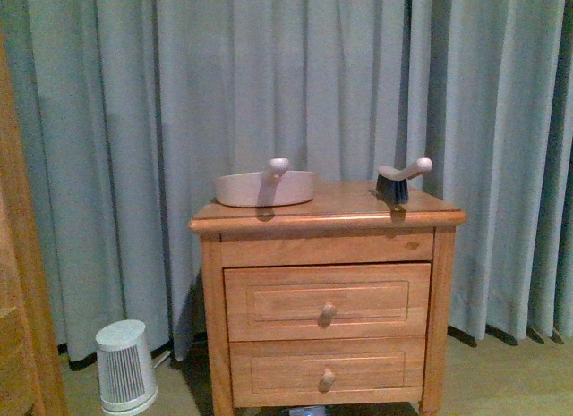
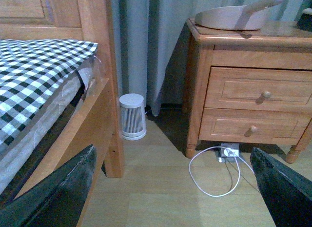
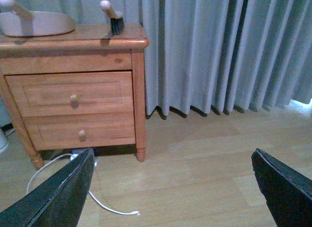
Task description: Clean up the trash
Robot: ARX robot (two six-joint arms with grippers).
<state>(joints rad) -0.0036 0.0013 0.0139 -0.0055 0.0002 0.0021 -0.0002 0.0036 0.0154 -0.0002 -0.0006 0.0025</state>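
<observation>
Left gripper (image 2: 172,149): open, its dark fingers (image 2: 63,197) spread wide with nothing between them, low over the wooden floor (image 2: 161,202).
Right gripper (image 3: 172,150): open too, fingers (image 3: 285,188) wide apart and holding nothing, above bare floor.
Trash: cannot tell where it is; no view shows it.
Nightstand (image 1: 340,248): ahead of the robot, both drawers closed.
Dustpan (image 1: 264,189): on the left part of the nightstand top, handle up.
Brush (image 1: 398,179): on the right part of the top, bristles down, well apart from the dustpan.
Cable (image 2: 214,180): white, looped on the floor at the nightstand's foot.
Heater (image 1: 125,367): small, white, on the floor between the nightstand and the bed (image 2: 34,66).
Curtain (image 1: 269,76): grey, behind it all.
</observation>
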